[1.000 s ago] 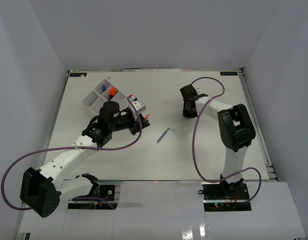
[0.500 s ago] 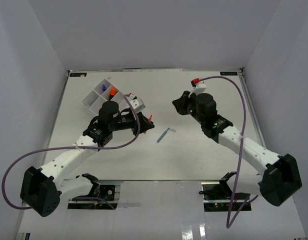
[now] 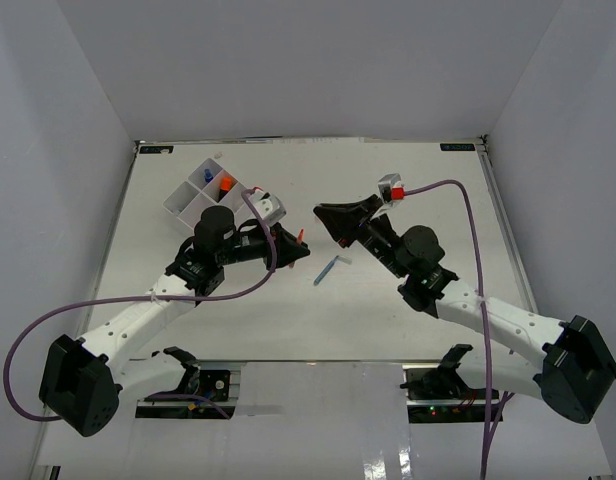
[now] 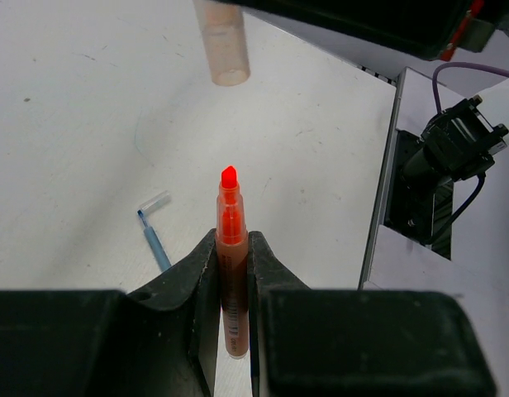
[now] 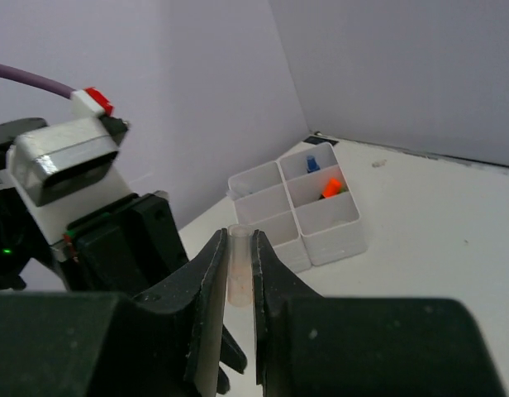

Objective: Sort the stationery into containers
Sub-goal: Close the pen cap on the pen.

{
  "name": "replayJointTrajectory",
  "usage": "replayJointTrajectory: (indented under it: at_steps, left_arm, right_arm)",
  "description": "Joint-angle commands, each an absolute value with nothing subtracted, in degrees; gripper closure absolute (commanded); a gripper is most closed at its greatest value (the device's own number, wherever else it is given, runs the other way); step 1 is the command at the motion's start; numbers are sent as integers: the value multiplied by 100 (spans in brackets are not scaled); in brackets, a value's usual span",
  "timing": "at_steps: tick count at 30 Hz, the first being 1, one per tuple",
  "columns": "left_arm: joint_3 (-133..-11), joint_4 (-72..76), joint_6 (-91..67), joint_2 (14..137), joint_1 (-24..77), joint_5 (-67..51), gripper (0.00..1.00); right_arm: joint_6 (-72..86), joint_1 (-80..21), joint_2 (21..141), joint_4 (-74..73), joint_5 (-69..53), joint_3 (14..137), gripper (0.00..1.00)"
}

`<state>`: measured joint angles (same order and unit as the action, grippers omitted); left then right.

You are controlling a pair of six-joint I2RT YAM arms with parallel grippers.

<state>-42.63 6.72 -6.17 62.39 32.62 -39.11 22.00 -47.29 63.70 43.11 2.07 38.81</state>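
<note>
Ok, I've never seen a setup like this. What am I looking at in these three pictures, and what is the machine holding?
Two robot arms are bolted at the near edge of a white table. The wide picture comes from a fixed camera above and behind them. The other two come from a camera on each wrist, looking past that arm's own fingers. The left gripper is shut on an uncapped orange highlighter. The right gripper is shut on a translucent cap, held just beyond the highlighter's tip. On the table lie a blue pen and a white six-compartment tray holding a blue item and an orange item.
</note>
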Motion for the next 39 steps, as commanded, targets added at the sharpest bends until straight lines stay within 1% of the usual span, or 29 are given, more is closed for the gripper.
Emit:
replayJointTrajectory:
  at_steps: [1, 6, 15, 39]
  left_arm:
    - [-4210, 870, -712, 6100, 3243, -3999, 98]
    - [-4201, 896, -729, 6100, 3243, -4008, 97]
    - [-4192, 932, -738, 6082, 3243, -4043, 97]
    - [-4105, 1072, -800, 5906, 3243, -3981, 97]
  right_arm:
    - [2109, -4887, 6372, 5440, 80, 3876, 92]
    - [2136, -4975, 6469, 5678, -193, 3911, 92]
    - [2066, -5054, 6662, 5599, -316, 4034, 92]
    - [2048, -5194, 6785, 5643, -193, 3841, 92]
